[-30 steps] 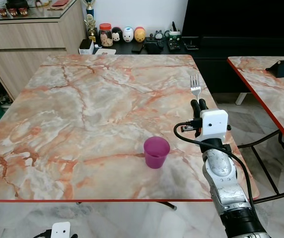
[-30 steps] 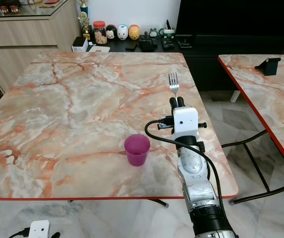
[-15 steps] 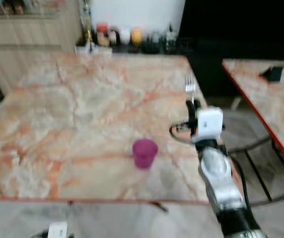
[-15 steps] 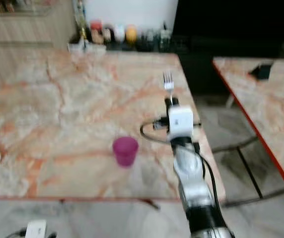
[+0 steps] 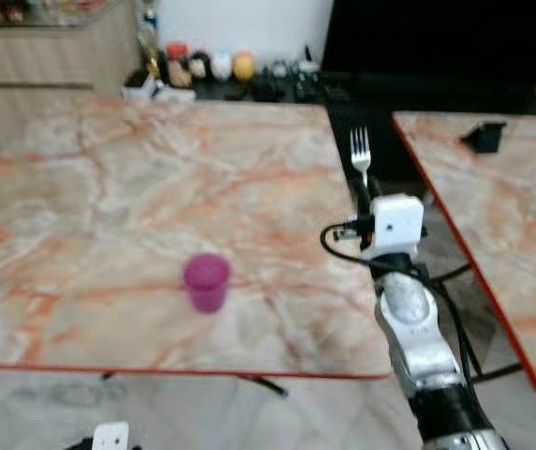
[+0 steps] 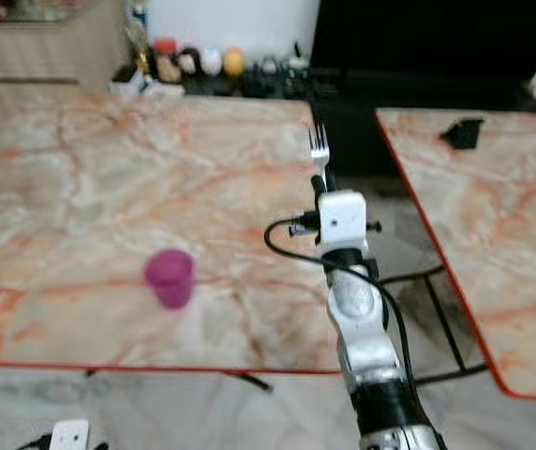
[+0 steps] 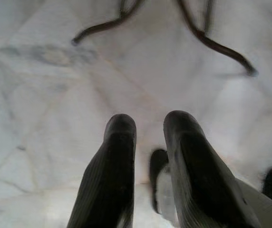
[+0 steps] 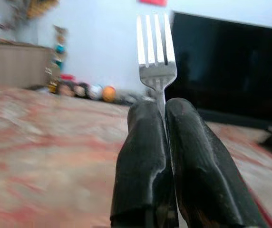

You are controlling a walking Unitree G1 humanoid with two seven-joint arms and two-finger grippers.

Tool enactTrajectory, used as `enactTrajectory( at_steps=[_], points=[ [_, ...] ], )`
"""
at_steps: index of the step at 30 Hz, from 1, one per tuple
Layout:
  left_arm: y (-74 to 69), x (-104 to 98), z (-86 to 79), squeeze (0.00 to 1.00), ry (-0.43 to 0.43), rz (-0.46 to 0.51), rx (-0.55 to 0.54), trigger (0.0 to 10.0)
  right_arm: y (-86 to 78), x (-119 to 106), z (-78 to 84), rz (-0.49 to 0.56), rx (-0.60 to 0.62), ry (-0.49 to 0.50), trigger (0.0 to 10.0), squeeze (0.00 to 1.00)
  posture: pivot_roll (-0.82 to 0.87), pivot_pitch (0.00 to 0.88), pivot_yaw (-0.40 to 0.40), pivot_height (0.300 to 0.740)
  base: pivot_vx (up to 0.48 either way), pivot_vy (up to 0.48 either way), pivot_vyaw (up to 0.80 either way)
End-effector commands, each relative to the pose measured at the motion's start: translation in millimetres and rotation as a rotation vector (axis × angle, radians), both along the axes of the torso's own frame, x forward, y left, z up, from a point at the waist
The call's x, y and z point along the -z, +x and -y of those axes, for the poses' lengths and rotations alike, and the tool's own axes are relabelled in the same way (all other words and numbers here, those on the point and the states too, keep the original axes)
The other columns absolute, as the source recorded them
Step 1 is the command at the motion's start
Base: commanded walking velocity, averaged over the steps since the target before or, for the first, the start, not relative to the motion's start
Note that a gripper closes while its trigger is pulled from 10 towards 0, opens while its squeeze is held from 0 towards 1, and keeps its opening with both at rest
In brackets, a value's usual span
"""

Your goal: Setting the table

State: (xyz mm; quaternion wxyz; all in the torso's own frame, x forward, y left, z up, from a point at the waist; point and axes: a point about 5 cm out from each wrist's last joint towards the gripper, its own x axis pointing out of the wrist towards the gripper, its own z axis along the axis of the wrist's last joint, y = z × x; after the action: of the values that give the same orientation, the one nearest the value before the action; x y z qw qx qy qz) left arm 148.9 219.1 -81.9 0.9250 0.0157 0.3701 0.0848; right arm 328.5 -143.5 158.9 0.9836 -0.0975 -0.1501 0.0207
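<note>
Silver 4-tined fork (image 8: 156, 57) upright; right gripper (image 8: 165, 111) clamped.

We see a polished, marble-patterned table (image 5: 109, 187) with orange veins and a thin red edge, and on it a matt purple plastic-looking cup (image 5: 206, 281). At about two o'clock from the cup, the right gripper (image 8: 164, 114) pinches a bright, shiny metal fork (image 8: 156, 52) between smooth black fingers (image 8: 143, 161) with a dull sheen. The left gripper (image 7: 148, 142) has finely ribbed black fingers (image 7: 112, 175), seen over a glossy pale marble-look floor (image 7: 41, 95).
</note>
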Motion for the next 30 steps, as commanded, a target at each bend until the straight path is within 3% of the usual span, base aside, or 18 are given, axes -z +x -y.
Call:
enactTrajectory(
  at_steps=[1,30],
  points=[
    [-3.5,1.3,-1.6,0.0,0.01,-0.015,0.008,10.0,1.4,-5.9,-0.3,0.021,-0.001,0.012,10.0,0.0,0.02,0.0,-0.007,0.74,0.0,-0.341,0.0],
    [-7.5,3.1,-1.7,0.0,0.008,-0.032,0.026,10.0,-0.2,-3.7,-6.2,0.01,-0.031,-0.005,10.0,0.0,0.01,0.0,-0.003,0.74,0.0,-0.333,0.0]
  ],
)
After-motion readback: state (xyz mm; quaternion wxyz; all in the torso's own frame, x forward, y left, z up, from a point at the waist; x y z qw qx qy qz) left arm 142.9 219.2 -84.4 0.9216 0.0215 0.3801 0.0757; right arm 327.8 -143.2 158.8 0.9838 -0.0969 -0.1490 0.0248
